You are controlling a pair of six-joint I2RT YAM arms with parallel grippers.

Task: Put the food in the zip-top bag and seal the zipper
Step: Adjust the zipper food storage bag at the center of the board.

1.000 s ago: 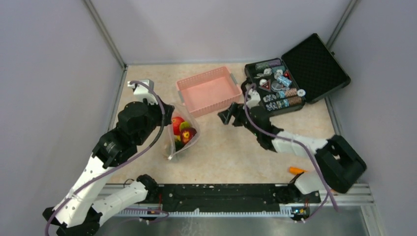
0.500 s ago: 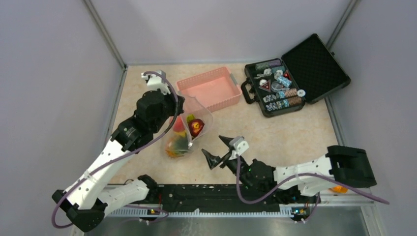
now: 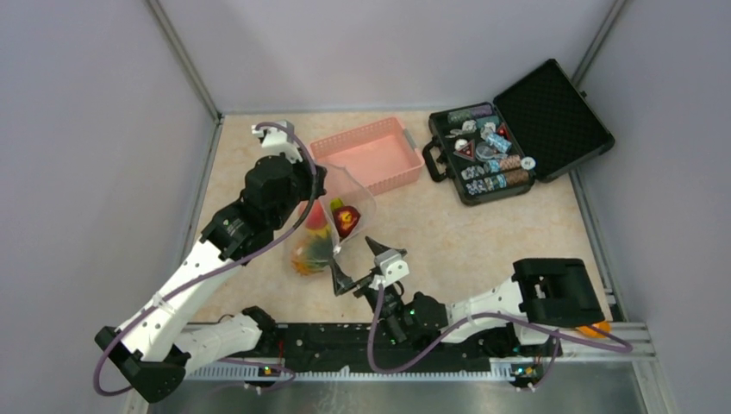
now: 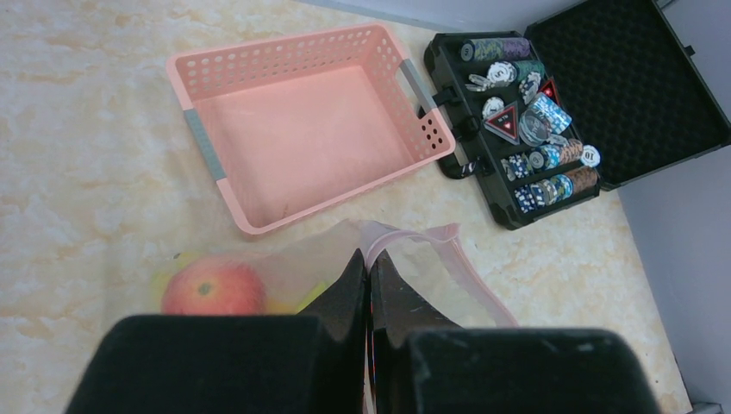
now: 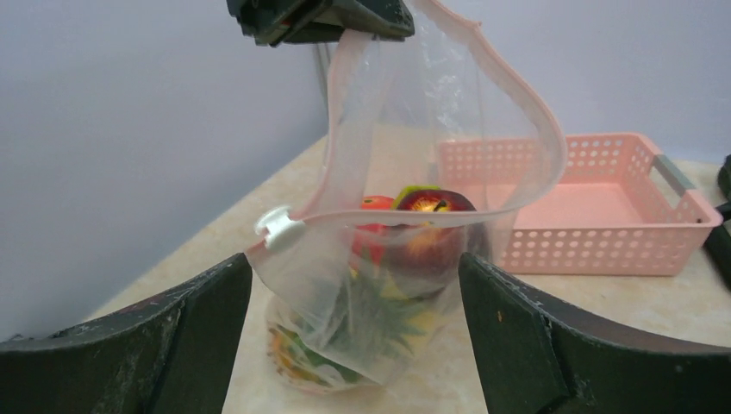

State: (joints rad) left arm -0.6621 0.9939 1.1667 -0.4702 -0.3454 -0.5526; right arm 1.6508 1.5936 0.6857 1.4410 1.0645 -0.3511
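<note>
- The left gripper [image 4: 369,269], just left of centre in the overhead view, is pinching its fingers together on the pale-pink zipper [image 5: 541,121] and holding up one corner of the zip-top bag [image 5: 405,164].
- The bag is hanging from that pinch and sagging toward the tabletop [image 3: 483,233], just in front of the pink basket [image 3: 371,159]. Its bottom looks to be resting on the table.
- The bag's mouth is gaping open. In the right wrist view the zipper strip is curving in a wide loop, with a small white slider [image 5: 278,226] sitting at the loop's lower left.
- The food is lying inside the bag. A dark maroon round fruit [image 5: 431,226] is sitting uppermost, and a red round fruit [image 4: 213,289] is showing through the plastic beside it. The pineapple [image 5: 349,332] with its green leaves is lying at the bottom.
- The right gripper [image 3: 354,262] is reaching in low from the bottom centre of the overhead view. Its two fingers are spread wide apart, facing the bag and gripping nothing.
- In the right wrist view, the bag is filling the gap between those two fingers, and I cannot tell whether either finger is touching the plastic.
- An open black case [image 3: 552,112] of small trinkets is sitting at the upper right, well apart from the bag.
</note>
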